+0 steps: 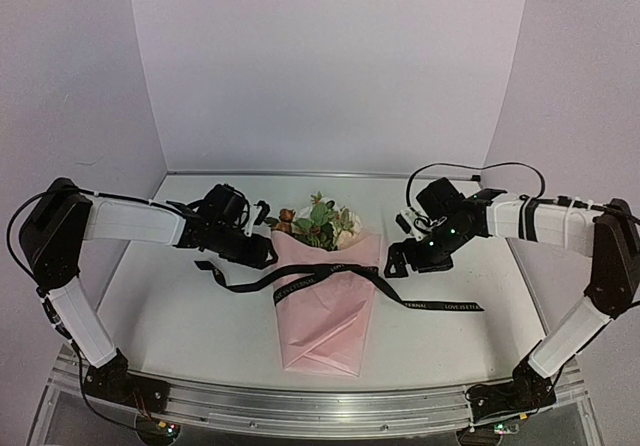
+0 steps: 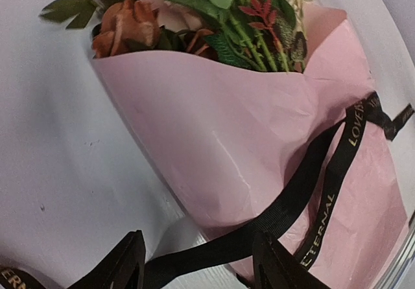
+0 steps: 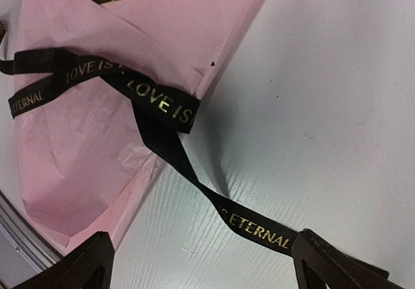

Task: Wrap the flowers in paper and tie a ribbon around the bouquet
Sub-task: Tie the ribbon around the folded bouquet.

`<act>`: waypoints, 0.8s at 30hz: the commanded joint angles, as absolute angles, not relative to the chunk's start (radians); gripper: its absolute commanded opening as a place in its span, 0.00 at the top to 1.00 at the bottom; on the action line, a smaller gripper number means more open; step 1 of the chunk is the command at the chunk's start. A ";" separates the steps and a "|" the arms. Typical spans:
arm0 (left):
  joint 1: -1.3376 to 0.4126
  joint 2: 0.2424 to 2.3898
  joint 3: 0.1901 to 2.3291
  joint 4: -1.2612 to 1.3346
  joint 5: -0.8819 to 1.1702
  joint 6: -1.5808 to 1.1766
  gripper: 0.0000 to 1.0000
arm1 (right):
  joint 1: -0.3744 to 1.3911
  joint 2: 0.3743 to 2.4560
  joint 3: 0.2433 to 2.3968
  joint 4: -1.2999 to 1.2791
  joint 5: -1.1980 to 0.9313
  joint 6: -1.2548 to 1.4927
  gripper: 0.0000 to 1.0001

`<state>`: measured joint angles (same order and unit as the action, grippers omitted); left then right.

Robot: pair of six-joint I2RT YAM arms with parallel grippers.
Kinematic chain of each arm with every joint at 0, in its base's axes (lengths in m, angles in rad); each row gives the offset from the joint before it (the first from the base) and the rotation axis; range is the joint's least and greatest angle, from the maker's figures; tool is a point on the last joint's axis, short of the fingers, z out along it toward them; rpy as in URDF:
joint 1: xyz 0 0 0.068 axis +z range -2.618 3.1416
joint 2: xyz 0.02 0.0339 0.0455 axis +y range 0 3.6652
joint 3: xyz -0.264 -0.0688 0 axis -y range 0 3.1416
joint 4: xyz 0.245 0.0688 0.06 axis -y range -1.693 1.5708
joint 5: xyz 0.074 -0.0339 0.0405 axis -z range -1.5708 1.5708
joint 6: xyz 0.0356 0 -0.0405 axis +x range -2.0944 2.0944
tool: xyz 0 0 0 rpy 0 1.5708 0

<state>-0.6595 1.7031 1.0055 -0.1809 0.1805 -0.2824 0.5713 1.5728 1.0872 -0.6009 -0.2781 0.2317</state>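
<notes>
Centre of the white table point(image 1: 170, 316), between the two arms: the bouquet point(image 1: 322, 306), lying flat, wide end toward the back wall, narrow end toward the arm bases. Shows the flowers point(image 1: 318, 224), dusty-pink and cream roses with green leaves, spilling from the pink paper point(image 1: 330, 341) at the far end. Across its middle: the ribbon point(image 1: 300, 278), black with gold lettering (LOVE IS ETERNAL, legible from the right wrist), crossed over itself on the paper, tails trailing onto the table on both sides. Cannot tell whether knotted.

Just left of the cone's wide end: the left gripper point(image 1: 262, 254), jaws parted, clamping nothing. In its wrist view, left tail of ribbon running loose between the fingers point(image 2: 126, 266).

Just right of the cone: the right gripper point(image 1: 397, 263), jaws spread wide, gripping nothing. Right tail flat on the table, ending close by one finger point(image 3: 337, 269) in that wrist view.
</notes>
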 commanded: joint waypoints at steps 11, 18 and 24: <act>-0.683 1.741 0.936 -0.006 0.249 0.291 0.43 | 0.644 1.702 1.114 -0.621 -0.212 0.044 0.14; -0.700 1.797 0.989 -0.076 0.230 0.365 0.43 | 0.655 1.768 1.134 -0.619 -0.177 0.021 0.26; -0.706 1.833 1.013 -0.085 0.199 0.378 0.45 | 0.662 1.826 1.173 -0.603 -0.182 0.023 0.39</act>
<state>-0.6987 1.8114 0.9580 -0.0789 0.2264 0.3397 0.6516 1.7904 1.1251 -0.6268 -0.2017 0.0337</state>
